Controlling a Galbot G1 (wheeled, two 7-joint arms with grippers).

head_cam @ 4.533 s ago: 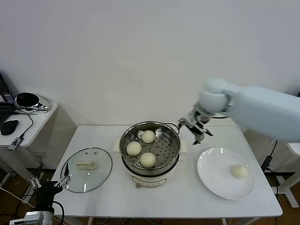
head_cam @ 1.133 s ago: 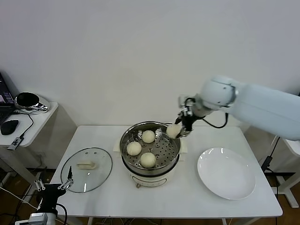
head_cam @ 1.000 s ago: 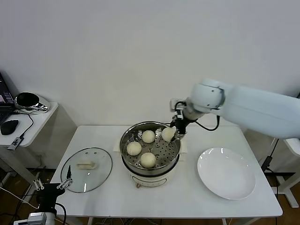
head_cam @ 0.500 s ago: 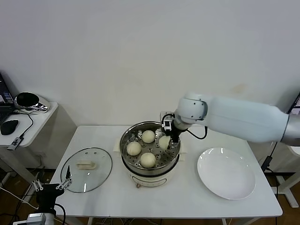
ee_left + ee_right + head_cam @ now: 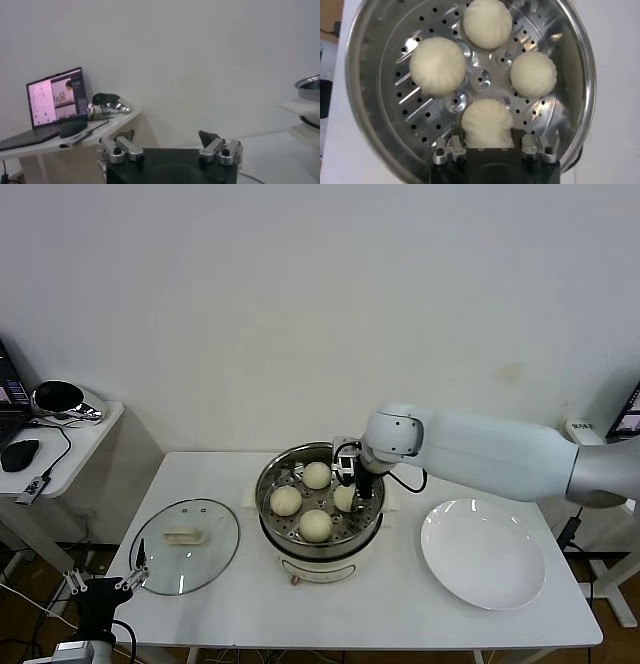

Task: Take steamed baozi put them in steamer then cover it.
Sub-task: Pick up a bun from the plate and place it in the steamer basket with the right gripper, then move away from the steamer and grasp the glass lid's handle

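Observation:
The steamer [image 5: 277, 536] stands at the table's middle with its perforated tray [image 5: 420, 107] showing. Three baozi lie on the tray [image 5: 317, 475] [image 5: 286, 500] [image 5: 316, 525]. My right gripper [image 5: 350, 486] reaches into the pot from the right and is opening around the fourth baozi [image 5: 344, 498], low over the tray. In the right wrist view this baozi [image 5: 487, 122] is between the jaws of my right gripper [image 5: 487, 146], with the other three [image 5: 487, 22] [image 5: 438, 65] [image 5: 533, 74] beyond it. The cover [image 5: 185, 544] lies flat on the table to the left. My left gripper [image 5: 166, 137] is open and empty, parked low at the left [image 5: 100, 584].
An empty white plate [image 5: 483, 554] lies right of the steamer. A side table [image 5: 60, 439] with a laptop [image 5: 55, 97], mouse and cables stands at the far left. The steamer's rim [image 5: 310, 84] shows at the edge of the left wrist view.
The fourth baozi left the plate in my right gripper, which moved left and down into the steamer. The plate is now empty. The left arm stayed parked.

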